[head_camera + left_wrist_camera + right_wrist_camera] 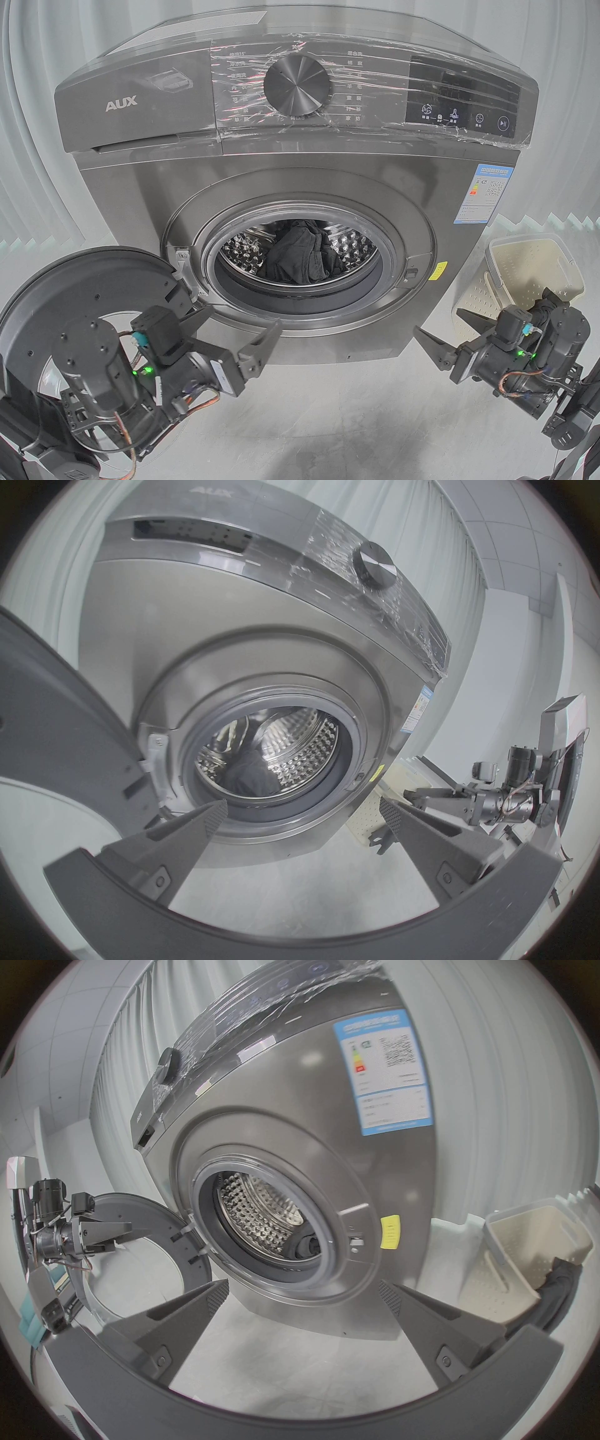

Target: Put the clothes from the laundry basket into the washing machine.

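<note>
Your left pincer (237, 324) and right pincer (437, 321) gape wide and empty, arms held low before the washing machine (144, 187).

The left gripper (301, 806) is seen with its jaws spread wide and nothing held between them. The washing machine (250, 642) is faced, its round opening framed between the jaw tips. Dark clothes (250, 774) are seen lying inside the drum. The open door (56, 730) is found just outside one jaw, and the right gripper (412, 802) well beyond the other.
</note>
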{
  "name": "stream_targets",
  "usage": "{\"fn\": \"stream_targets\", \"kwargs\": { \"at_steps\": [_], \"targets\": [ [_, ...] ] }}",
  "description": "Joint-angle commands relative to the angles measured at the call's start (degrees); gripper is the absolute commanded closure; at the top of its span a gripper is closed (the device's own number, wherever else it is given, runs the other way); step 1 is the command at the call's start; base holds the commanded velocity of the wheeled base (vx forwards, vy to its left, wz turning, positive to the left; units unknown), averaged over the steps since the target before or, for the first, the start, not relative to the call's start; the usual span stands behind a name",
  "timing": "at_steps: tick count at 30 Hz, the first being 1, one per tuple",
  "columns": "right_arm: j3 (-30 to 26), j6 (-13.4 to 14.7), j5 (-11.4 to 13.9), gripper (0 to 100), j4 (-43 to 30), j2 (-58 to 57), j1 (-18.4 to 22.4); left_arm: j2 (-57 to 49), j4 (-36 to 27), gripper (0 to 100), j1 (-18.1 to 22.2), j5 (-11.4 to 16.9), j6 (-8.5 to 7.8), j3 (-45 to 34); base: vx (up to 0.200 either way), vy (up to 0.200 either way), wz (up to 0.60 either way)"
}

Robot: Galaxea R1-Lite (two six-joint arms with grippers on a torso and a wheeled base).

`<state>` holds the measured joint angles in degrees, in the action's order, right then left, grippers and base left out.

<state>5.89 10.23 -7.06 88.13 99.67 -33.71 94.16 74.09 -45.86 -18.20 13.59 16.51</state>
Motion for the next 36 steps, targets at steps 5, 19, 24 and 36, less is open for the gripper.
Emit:
{"fn": "stream_targets", "kwargs": {
  "at_steps": [5,19,24,36],
  "targets": [
    [-5.9,-1.4,0.3,0,-3.2,-9.0,6.6,-8.3,0.6,0,1.2,-1.4,-0.58,-10.5,-0.16,0.0,0.0],
    [-5.9,-0.7,-0.4,0,-31.0,-29.8,6.9,-16.3,0.7,0,5.6,-1.5,-7.53,-16.4,-0.2,0.0,0.0],
    [-5.9,-1.2,-0.4,0,-44.9,-43.5,8.3,-24.2,-3.0,0,5.8,-3.2,-8.23,-16.5,-0.2,0.0,0.0],
    [-5.9,-4.3,0.0,0,-68.4,-73.3,18.0,-51.2,-35.2,0,9.1,-6.6,-5.07,-16.5,-0.017,0.0,0.0]
  ]
}}
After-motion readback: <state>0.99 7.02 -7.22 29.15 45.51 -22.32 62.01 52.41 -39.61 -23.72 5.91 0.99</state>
